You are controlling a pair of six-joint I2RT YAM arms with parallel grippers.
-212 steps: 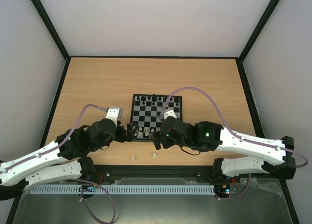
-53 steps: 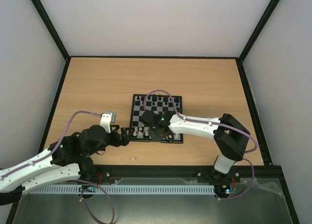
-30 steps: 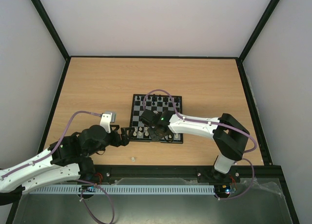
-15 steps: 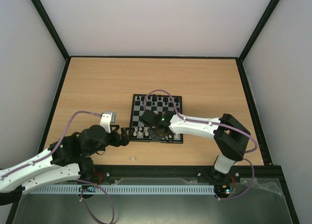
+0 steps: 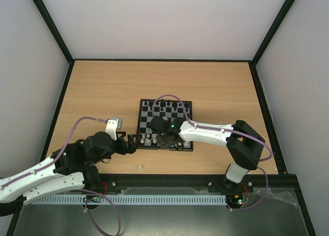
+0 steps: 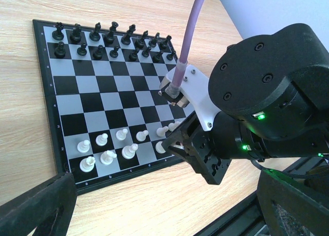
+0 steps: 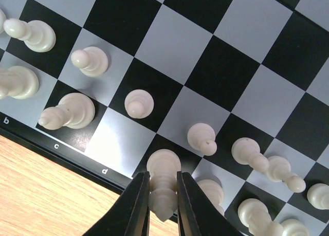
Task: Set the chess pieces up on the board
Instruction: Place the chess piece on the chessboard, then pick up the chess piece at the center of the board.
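Observation:
The board (image 5: 165,122) lies at mid-table, with black chessmen (image 6: 103,38) on its two far rows. Several white chess pieces (image 6: 110,148) stand on the two near rows. My right gripper (image 7: 163,205) hangs over the near row. Its fingers (image 7: 139,205) press both sides of a tall white piece (image 7: 163,187) whose base rests on a black square beside the "d" mark. From the left wrist view the right gripper (image 6: 177,143) sits low at the board's near edge. My left gripper (image 5: 132,142) stands wide open, left of the board's near corner, holding nothing.
One loose white piece (image 5: 140,167) lies on the wooden table in front of the board, near the left arm. The right arm's purple cable (image 5: 169,98) arcs over the board. A black rail (image 5: 164,180) runs along the table's near edge.
One of the two loose pieces in front of the board is gone from the table, and the right arm has stretched over the near row. In the last second almost nothing moved.

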